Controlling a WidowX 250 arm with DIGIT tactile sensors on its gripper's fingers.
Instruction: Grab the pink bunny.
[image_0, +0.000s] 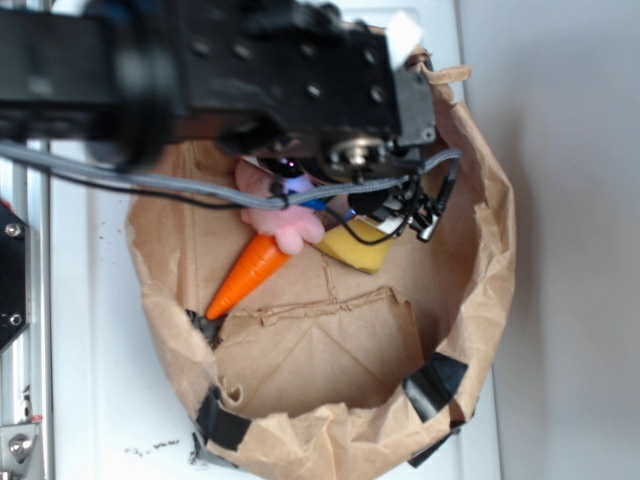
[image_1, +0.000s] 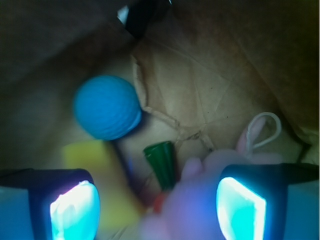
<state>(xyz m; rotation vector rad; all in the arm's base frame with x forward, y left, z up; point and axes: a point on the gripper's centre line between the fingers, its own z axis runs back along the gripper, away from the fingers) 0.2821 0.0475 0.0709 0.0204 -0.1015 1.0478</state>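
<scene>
Reaching down into the paper bag (image_0: 470, 300), my end effector (image_1: 157, 207) hangs with its pads (image_1: 75, 210) spread apart, and the bunny (image_1: 200, 200) sits between them, closer to the right pad, not clamped. My wrist view shows a blue ball (image_1: 106, 106), the carrot's green top (image_1: 162, 162) and the bunny's cord loop (image_1: 265, 127); the outside view hides most of those under my arm but shows the carrot's orange body, a yellow block (image_0: 358, 250) and the bunny (image_0: 285, 222) touching the carrot. My arm comes in from the left.
</scene>
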